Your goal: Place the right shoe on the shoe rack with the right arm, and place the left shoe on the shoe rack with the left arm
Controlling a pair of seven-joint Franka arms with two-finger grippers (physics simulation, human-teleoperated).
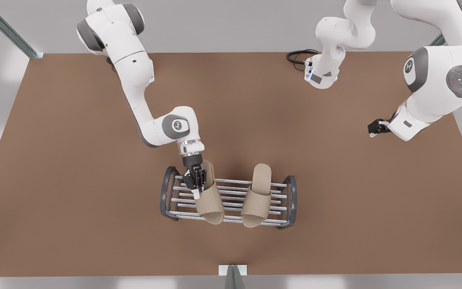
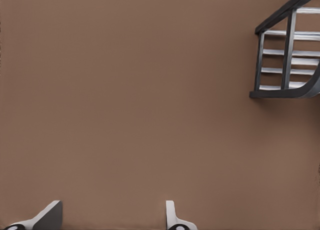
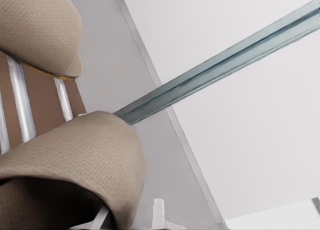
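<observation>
Right gripper (image 1: 197,188): I see fingers around the right shoe (image 1: 209,198), seemingly gripping, on the shoe rack (image 1: 289,200).
Left gripper (image 1: 374,130): fingers wide, idle above bench (image 1: 74,160).
Left shoe (image 1: 258,196): on rack.

No words or numbers can be read anywhere; the arms' grey joint caps (image 1: 178,125) carry only a small white emblem, too small to make out.

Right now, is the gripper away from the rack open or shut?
Open: left gripper's fingertips stand wide apart above the table. Right gripper clamps a slipper.
</observation>
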